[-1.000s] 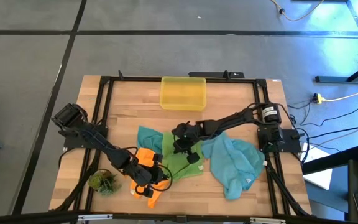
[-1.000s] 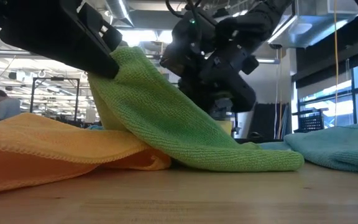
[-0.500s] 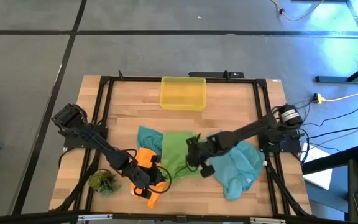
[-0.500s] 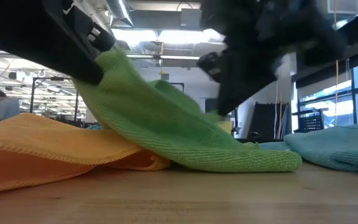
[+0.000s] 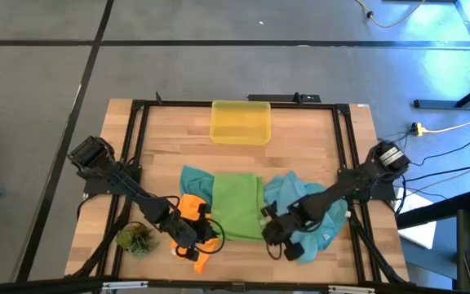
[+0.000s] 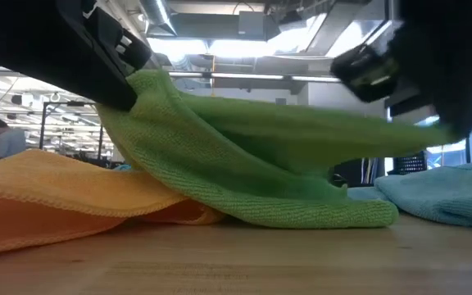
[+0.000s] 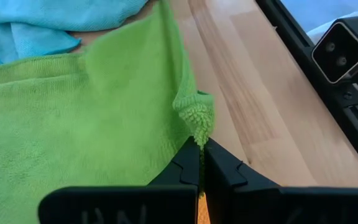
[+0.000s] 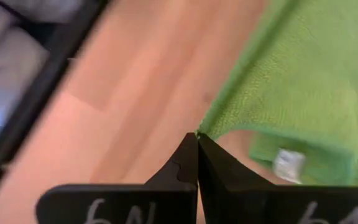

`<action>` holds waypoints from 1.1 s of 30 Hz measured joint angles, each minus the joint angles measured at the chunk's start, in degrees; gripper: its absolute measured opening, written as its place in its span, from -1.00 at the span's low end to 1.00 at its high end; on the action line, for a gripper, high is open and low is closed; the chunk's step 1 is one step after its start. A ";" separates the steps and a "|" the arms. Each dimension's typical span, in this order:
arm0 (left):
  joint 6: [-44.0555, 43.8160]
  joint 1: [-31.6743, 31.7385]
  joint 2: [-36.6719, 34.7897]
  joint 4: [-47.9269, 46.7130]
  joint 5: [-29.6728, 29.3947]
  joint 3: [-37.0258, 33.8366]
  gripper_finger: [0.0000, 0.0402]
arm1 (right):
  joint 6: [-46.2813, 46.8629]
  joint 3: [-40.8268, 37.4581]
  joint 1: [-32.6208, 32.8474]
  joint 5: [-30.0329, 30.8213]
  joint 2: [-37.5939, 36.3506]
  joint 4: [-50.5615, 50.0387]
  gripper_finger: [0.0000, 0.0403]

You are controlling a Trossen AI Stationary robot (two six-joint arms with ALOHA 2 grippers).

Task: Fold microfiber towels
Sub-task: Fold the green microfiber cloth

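A green towel (image 5: 237, 204) lies spread at the table's middle, its near edge raised between my two grippers. My left gripper (image 5: 208, 235) is shut on its near left corner, above a crumpled orange towel (image 5: 189, 209). My right gripper (image 5: 271, 232) is shut on its near right corner. In the low view the green towel (image 6: 244, 164) spans from my left gripper (image 6: 125, 86) to my blurred right gripper (image 6: 420, 90), and its lower part rests on the table. One teal towel (image 5: 192, 180) lies at the far left of the green one, another (image 5: 312, 208) at its right. My left gripper pinches the green towel's near left corner (image 7: 196, 124) between its two fingers, slanting down from the table's left. The corner bunches into a small fold just past the fingertips (image 7: 219, 163) and is lifted off the table. My right gripper pinches the green towel's near right corner (image 8: 205, 129) between its two fingers, coming from above and the table's right. The hemmed edge runs away from the fingertips (image 8: 185, 152), lifted above the wood. A white label (image 8: 286, 164) shows on the underside nearby.
A yellow translucent bin (image 5: 240, 122) stands at the table's far middle. A small green plant tuft (image 5: 135, 238) sits at the near left corner. The black frame rails (image 5: 139, 147) run along the table's sides. Bare wood lies between bin and towels.
My right gripper has moved toward the table's near edge and somewhat right, carrying the green towel's corner. The towel, bunched before, has been drawn out into a flat rectangle, its near edge now stretched between the two grippers. My left gripper has kept its hold in place.
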 joint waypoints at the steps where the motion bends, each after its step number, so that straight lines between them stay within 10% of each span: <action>1: 0.00 0.00 0.00 -0.11 0.00 0.00 -1.00 | -0.03 -0.01 0.60 -0.77 -0.61 0.70 -1.00; 18: -0.02 -0.04 0.00 -0.85 1.90 -0.02 -0.98 | -0.21 -0.01 1.19 -0.17 -5.82 6.48 -1.00; 33: -6.77 -0.07 0.00 -0.51 3.20 -0.11 -0.44 | -1.72 -0.01 -11.33 5.85 -5.82 2.19 -1.00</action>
